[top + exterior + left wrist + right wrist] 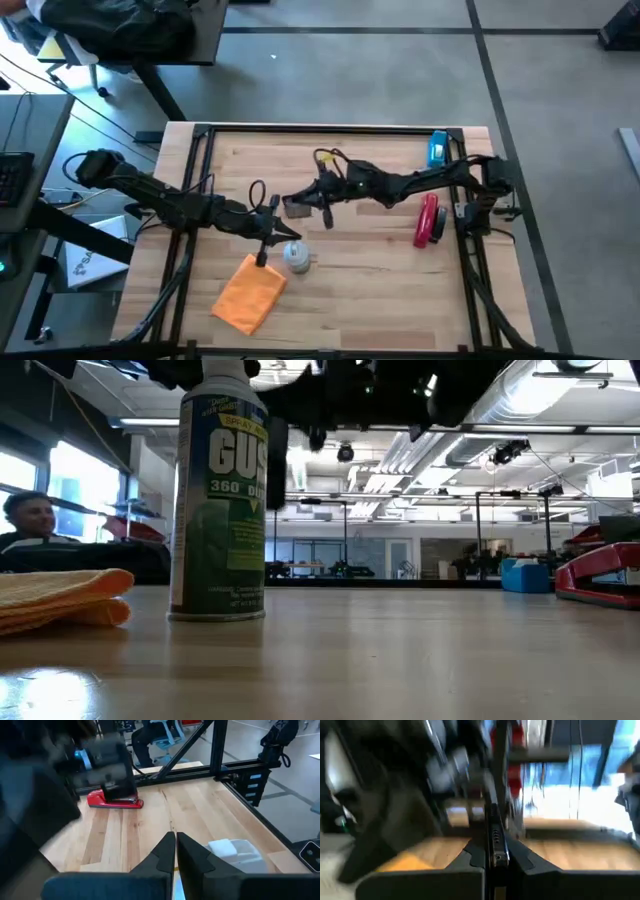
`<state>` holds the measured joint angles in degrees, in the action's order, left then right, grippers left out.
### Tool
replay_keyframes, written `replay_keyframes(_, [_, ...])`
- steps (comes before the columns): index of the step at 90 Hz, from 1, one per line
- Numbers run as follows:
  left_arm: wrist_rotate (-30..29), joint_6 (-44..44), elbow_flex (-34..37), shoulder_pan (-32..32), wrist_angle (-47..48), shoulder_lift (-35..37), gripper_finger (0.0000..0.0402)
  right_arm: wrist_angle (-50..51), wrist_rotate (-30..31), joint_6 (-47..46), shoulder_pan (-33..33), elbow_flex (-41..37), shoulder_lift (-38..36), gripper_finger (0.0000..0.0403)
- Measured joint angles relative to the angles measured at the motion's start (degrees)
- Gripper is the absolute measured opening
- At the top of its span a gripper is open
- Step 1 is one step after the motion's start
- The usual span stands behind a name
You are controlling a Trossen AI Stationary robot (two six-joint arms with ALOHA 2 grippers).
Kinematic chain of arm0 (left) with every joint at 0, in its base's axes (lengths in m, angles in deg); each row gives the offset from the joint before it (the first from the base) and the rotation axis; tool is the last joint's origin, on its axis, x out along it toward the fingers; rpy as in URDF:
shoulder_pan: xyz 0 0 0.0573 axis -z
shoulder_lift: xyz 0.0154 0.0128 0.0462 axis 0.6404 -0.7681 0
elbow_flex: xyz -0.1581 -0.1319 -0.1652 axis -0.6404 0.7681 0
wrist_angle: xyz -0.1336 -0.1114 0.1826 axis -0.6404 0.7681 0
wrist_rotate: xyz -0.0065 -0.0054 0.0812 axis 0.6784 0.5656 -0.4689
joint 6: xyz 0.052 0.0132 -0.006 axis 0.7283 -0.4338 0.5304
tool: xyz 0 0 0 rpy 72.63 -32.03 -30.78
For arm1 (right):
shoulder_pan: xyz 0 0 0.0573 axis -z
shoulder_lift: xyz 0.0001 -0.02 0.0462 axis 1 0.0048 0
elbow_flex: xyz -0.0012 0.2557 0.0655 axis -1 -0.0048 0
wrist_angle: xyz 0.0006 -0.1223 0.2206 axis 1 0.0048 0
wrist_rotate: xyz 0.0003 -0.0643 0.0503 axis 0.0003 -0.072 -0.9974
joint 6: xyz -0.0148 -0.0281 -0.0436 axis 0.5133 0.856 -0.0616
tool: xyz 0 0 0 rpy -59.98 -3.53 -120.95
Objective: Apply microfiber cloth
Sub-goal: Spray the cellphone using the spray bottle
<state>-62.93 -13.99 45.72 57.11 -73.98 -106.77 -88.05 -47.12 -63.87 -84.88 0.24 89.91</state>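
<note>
Progress appears early: microfiber cloth [249, 293] lies folded on the table's [400, 290] near-left part, untouched. Left gripper [263, 257] hovers beside the spray can's top, fingers pressed together. Right gripper [492, 851] pinches a thin dark phone [297, 206] mid-table. Spray can [218, 490] reads "GUS", "360".

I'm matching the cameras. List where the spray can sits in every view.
High view: spray can, centre-front, beside the orange cloth.
Low view: upright, left of centre.
Left wrist view: its white cap, close ahead.
Right wrist view: not made out.
Shared landmark: red stapler.
</note>
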Motion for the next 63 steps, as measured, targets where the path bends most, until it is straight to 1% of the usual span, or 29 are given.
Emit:
replay_keyframes(5, [-0.30, -0.03, 0.00, 0.04, 0.14, 0.04, 0.0000, -4.34, -1.49, -1.05, 0.23, 0.10, 0.00, 0.0000])
replay_keyframes(12, [-0.24, -0.09, 0.00, 0.03, 0.16, 0.02, 0.0000, -6.42, -3.58, -1.31, 0.47, 1.35, 0.00, 0.0000])
replay_keyframes(19, [-0.10, -0.10, 0.00, 0.03, 0.18, 0.02, 0.0000, -6.37, -4.66, -0.79, 0.41, 2.70, 0.00, 0.0000])
replay_keyframes(28, [-0.07, -0.23, 0.00, 0.01, 0.16, 0.02, 0.0000, -4.22, -4.40, 0.72, 0.41, 3.40, -0.08, 0.0000])
replay_keyframes(42, [-0.65, -0.49, 0.04, -0.04, 0.31, 0.06, 0.0000, 2.39, -1.02, 3.08, 0.42, 3.43, -0.11, 0.0000])
replay_keyframes(56, [-0.99, -0.29, 0.01, -0.09, 0.05, -0.03, 0.0000, 9.13, 4.06, 6.90, 0.47, 3.43, -0.04, 0.0000])
replay_keyframes(63, [0.85, 0.25, -0.11, -0.01, -0.22, -0.09, 0.0000, 11.01, 9.53, 8.30, 0.61, 3.43, 0.10, 0.0000])
